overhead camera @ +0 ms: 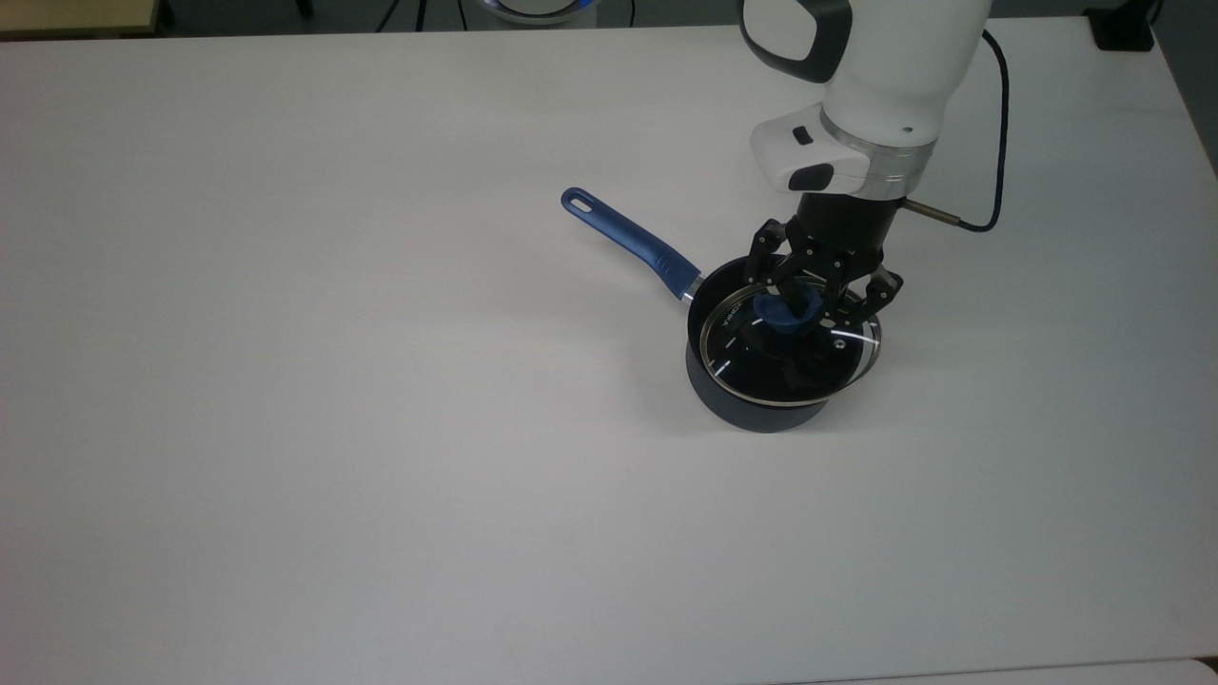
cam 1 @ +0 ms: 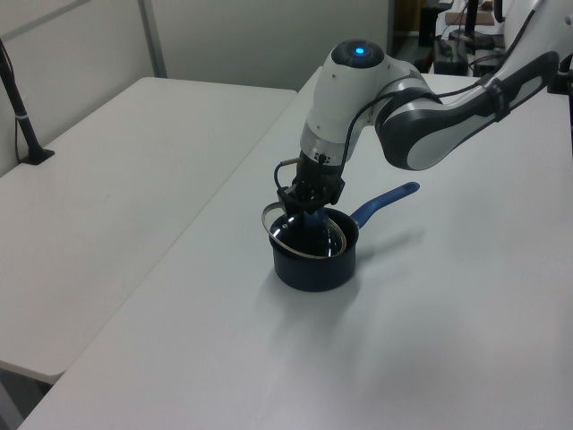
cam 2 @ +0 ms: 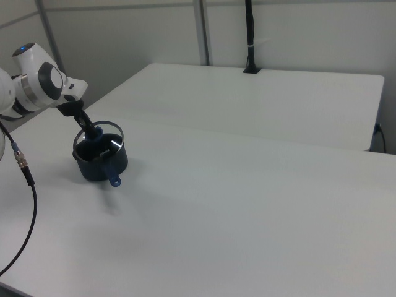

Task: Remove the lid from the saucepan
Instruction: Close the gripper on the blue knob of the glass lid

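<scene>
Black two-finger gripper clamped on the round blue knob of the clear glass lid with thin metal rim, lid tilted over the small dark navy saucepan; long blue handle points to the top view's upper left, on white table.

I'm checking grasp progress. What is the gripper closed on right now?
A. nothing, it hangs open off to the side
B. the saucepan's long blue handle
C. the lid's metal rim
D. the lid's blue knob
D: the gripper pinches the blue knob of the lid above the saucepan.
</scene>
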